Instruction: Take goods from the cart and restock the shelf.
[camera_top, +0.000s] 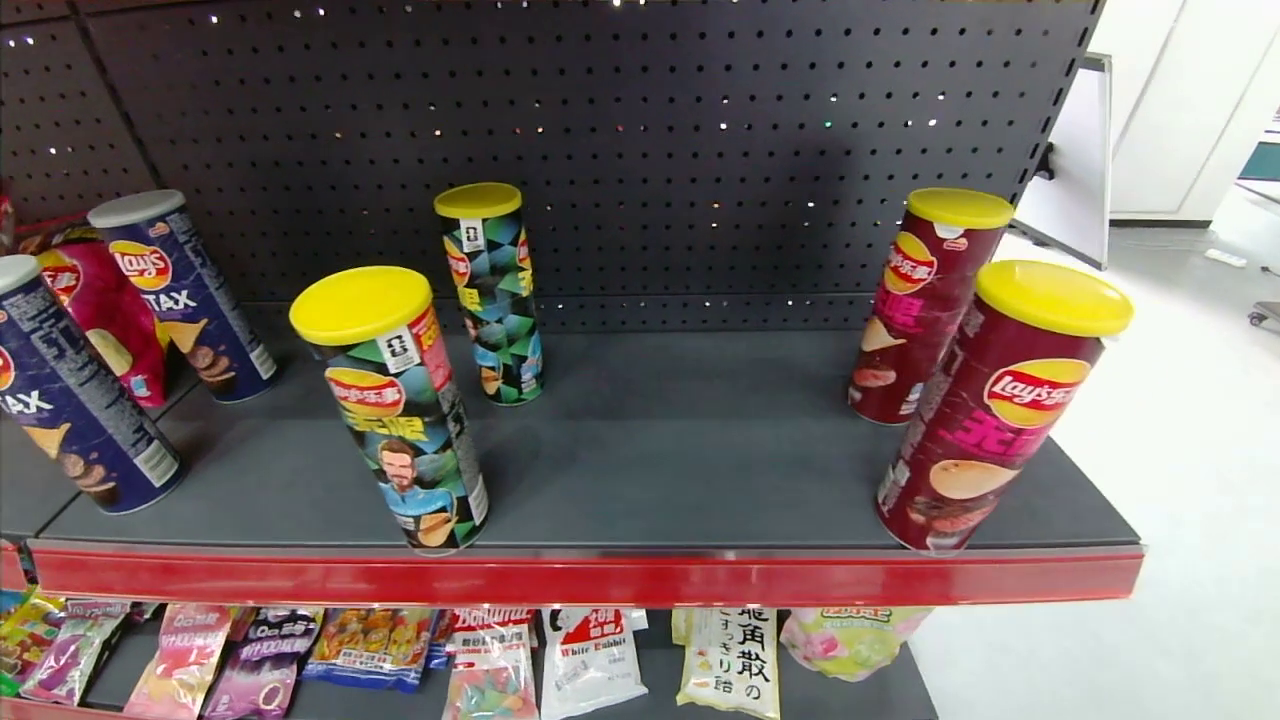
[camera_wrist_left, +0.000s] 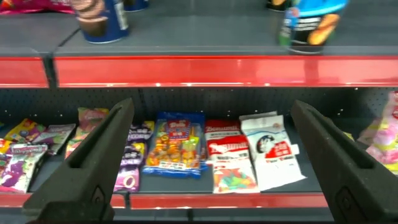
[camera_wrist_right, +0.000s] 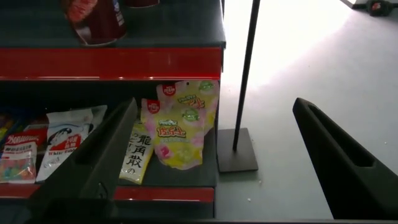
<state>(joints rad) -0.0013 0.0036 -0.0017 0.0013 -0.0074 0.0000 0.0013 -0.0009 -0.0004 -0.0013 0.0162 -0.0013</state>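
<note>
On the dark upper shelf (camera_top: 640, 440) stand two teal chip cans with yellow lids, one at the front (camera_top: 400, 410) and one at the back (camera_top: 492, 295). Two maroon cans with yellow lids stand at the right, front (camera_top: 990, 410) and back (camera_top: 925, 300). Two blue cans (camera_top: 190, 295) (camera_top: 70, 390) stand at the left. My left gripper (camera_wrist_left: 211, 162) is open and holds nothing, level with the lower shelf's snack bags (camera_wrist_left: 177, 146). My right gripper (camera_wrist_right: 217, 168) is open with nothing in it, before the lower shelf's right end and its pale bags (camera_wrist_right: 180, 124).
A red bag (camera_top: 105, 310) leans behind the blue cans. The shelf has a red front lip (camera_top: 600, 578). Free room lies between the teal and maroon cans. A thin pole on a flat base (camera_wrist_right: 236, 149) stands on the floor just right of the shelf end.
</note>
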